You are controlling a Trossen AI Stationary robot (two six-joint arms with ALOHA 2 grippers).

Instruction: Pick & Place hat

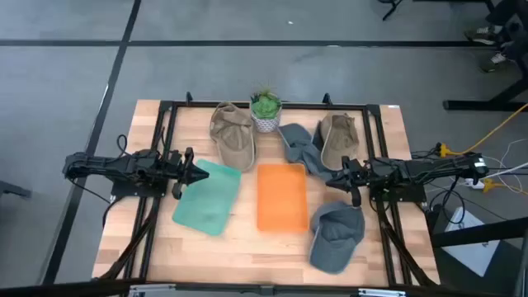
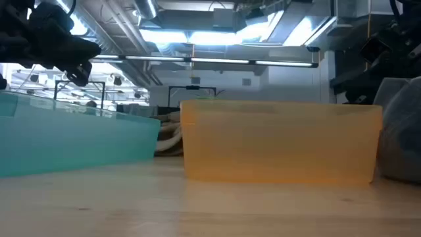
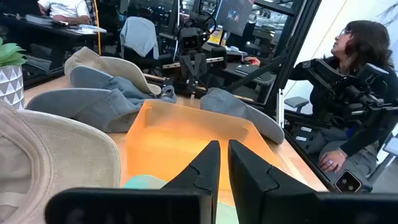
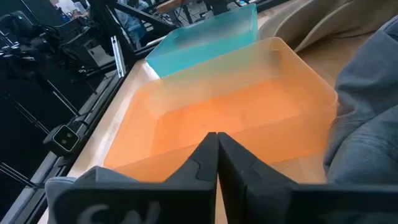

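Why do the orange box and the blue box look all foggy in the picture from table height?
Low view: the orange bin and teal bin sit close to the lens, frosted and see-through, with bright ceiling lights glowing behind them. High view: both look sharp and solid, evenly lit.

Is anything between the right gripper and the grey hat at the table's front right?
Nothing visible. The right gripper, shut, hovers by the orange bin; the grey hat lies just in front of it on bare table, apart from the bin.

Grey floor (image 1: 247, 25), ceiling striplights (image 2: 217, 36)
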